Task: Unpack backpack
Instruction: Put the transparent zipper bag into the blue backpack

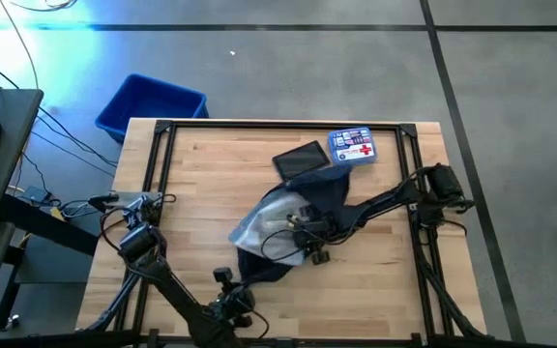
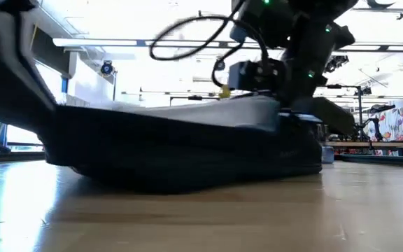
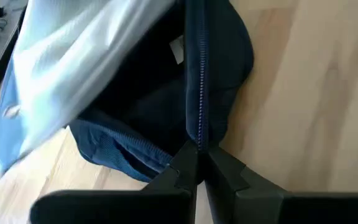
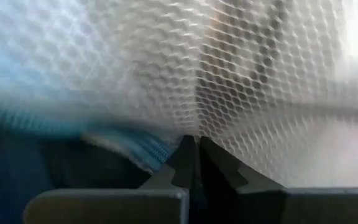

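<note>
The dark navy backpack [image 1: 293, 217] lies flat on the wooden table's middle, its zipped opening spread toward the left. Pale grey-white mesh fabric [image 1: 267, 230] shows in that opening. My left gripper [image 1: 235, 282] is at the backpack's near edge, shut on the zipper edge. My right gripper [image 1: 307, 232] points steeply down over the bag's middle, shut on the mesh. In the low view the backpack [image 2: 187, 147] rests on the table with the right gripper's wrist [image 2: 285, 70] above it. My left gripper pinches the backpack's zipper edge [image 3: 196, 138] between its two fingers, at the end of the zipper line on the bag's near side. The fingers slant down onto it, in line with the zipper. The bag's body lies on the table. My right gripper is shut on the white mesh [image 4: 196, 127], pinched between its two fingertips from above, slanting steeply down. A light blue edge [image 4: 126, 149] shows beside the fingers. Whether one layer or several is caught, I cannot tell.
A flat black case [image 1: 301, 159] and a blue-and-white first aid kit with a red cross [image 1: 353, 147] lie on the table beyond the backpack. A bright blue bin [image 1: 151, 104] stands past the table's far left corner. Bare wood lies to the left and right.
</note>
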Robot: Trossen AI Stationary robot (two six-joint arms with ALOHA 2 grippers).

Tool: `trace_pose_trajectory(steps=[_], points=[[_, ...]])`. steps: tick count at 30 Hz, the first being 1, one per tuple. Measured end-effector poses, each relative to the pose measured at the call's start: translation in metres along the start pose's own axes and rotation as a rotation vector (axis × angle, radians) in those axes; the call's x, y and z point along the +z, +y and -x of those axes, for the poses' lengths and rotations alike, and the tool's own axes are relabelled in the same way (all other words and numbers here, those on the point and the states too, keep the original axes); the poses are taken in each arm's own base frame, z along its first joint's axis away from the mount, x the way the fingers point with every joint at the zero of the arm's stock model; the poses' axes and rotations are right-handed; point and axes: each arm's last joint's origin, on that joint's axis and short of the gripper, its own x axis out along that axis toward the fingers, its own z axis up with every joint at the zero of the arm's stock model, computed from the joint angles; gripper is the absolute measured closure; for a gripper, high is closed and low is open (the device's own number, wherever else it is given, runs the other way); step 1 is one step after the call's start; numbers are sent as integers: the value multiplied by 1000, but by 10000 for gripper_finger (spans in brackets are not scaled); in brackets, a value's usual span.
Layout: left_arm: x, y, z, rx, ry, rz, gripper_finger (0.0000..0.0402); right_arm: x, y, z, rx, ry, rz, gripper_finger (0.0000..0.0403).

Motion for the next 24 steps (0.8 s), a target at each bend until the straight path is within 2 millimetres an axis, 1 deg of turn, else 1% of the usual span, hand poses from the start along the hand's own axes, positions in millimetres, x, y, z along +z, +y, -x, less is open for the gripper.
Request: trace_pose_trajectory(steps=[3, 5, 10, 14, 17, 19, 21, 24], points=[[-3, -2, 6, -9, -22, -4, 402, -6, -2, 13, -12, 46, -7, 398], [-2, -1, 9, -8, -25, -8, 402, -9, -3, 20, -5, 68, 15, 400], [5, -1, 12, -5, -67, -1, 402, -7, 4, 38, -12, 31, 94, 402], [13, 0, 10, -7, -71, -1, 402, -2, 7, 62, -39, -39, 129, 403], [17, 2, 7, -2, -66, -2, 402, 1, 5, 85, -69, -78, 128, 403], [18, 2, 6, -1, -60, -7, 402, 6, 3, 100, -74, -150, 113, 403], [18, 2, 6, -3, -57, -7, 402, 14, 1, 111, -78, -269, 90, 403], [18, 2, 6, -3, -57, -7, 402, 32, -3, 121, -54, -483, 63, 403]])
